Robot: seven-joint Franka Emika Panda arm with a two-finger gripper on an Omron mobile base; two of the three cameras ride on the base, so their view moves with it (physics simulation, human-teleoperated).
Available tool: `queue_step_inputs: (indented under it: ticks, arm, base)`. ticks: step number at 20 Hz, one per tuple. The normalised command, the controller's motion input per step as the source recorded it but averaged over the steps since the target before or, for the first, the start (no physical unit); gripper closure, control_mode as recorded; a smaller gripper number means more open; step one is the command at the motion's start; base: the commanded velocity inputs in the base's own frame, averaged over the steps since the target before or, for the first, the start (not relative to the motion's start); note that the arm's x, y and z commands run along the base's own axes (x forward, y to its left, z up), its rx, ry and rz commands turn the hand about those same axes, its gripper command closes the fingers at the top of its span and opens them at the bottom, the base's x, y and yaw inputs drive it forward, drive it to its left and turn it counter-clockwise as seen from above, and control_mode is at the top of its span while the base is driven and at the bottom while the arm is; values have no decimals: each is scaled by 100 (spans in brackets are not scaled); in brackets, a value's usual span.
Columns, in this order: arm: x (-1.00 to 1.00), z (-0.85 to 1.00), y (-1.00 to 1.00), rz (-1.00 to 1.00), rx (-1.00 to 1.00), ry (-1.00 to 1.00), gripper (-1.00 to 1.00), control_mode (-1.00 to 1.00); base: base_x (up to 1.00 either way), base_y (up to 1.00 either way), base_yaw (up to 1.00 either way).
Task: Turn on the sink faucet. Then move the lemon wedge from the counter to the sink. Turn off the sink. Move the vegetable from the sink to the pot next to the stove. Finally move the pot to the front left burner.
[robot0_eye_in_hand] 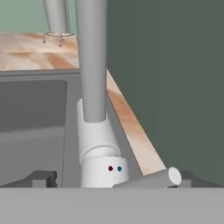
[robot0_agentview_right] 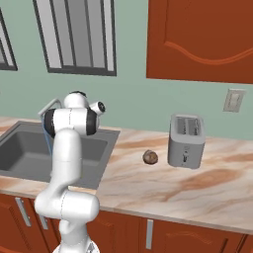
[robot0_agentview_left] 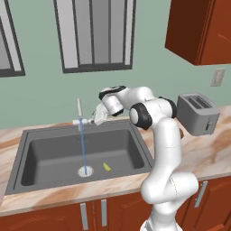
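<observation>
The sink faucet [robot0_agentview_left: 80, 118] stands behind the dark grey sink [robot0_agentview_left: 31, 151], and a thin blue stream of water [robot0_agentview_left: 83, 149] runs from it down to the round drain [robot0_agentview_left: 85, 171]. The lemon wedge [robot0_agentview_left: 107, 166] lies on the sink bottom, just right of the drain. My gripper [robot0_agentview_left: 96, 119] is open at the right end of the faucet's crossbar. In the hand view the faucet base [robot0_eye_in_hand: 103, 157] and its short lever [robot0_eye_in_hand: 151, 178] sit between my fingertips [robot0_eye_in_hand: 42, 177], with no contact visible. The pot and the stove are out of view.
A silver toaster [robot0_agentview_left: 197, 113] stands on the marbled counter [robot0_agentview_left: 207, 153] right of the sink, and a brown roundish lump [robot0_agentview_right: 150, 157] lies beside it. The green wall with its windows is close behind the faucet. A wooden wall cabinet [robot0_agentview_left: 200, 29] hangs at upper right.
</observation>
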Motion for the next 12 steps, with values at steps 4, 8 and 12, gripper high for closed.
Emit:
queue_step_inputs:
  ticks: [4, 8, 12]
  arm:
    - [0, 23, 64, 2, 0, 4, -100, -100]
    - [0, 19, 62, 2, 0, 4, -100, -100]
    - [0, 10, 48, 2, 0, 2, -100, -100]
  base:
    - [0, 0, 0]
    - [0, 0, 0]
    - [0, 0, 0]
